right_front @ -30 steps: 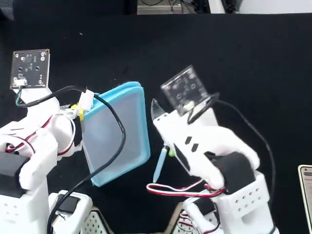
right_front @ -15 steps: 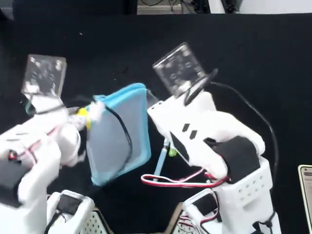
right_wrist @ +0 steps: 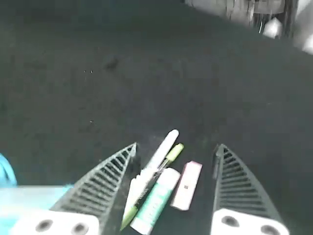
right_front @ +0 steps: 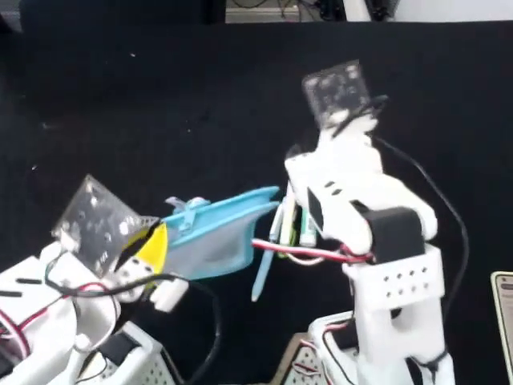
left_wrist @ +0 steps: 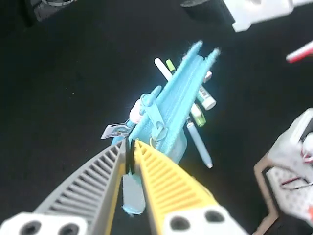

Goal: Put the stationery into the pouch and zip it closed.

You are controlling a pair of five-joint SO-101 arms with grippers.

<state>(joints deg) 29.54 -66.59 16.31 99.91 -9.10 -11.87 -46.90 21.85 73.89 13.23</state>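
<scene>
The blue pouch (right_front: 216,234) is tilted up on edge, its zip side (left_wrist: 172,100) uppermost, and my left gripper (left_wrist: 129,144) is shut on its near corner. That gripper (right_front: 159,245) is low at the left in the high view. Beside and partly under the pouch lies the stationery: a white pen (right_wrist: 162,149), a green highlighter (right_wrist: 174,152), a glue stick (right_wrist: 157,199), a pink eraser (right_wrist: 187,185) and a light blue pen (right_front: 264,273). My right gripper (right_wrist: 176,147) hangs open above this pile, with a finger on each side of it and nothing held. It stands right of the pouch (right_front: 295,215).
A black cloth (right_front: 160,104) covers the table, with free room at the back and the far right. A flat card (right_front: 503,298) lies at the right edge. The arm bases and their cables (right_front: 304,255) crowd the front edge.
My left gripper moved toward the front and slightly right and turned, swinging the pouch it already held. The right arm swung right and upright, and the pens beside the pouch are uncovered.
</scene>
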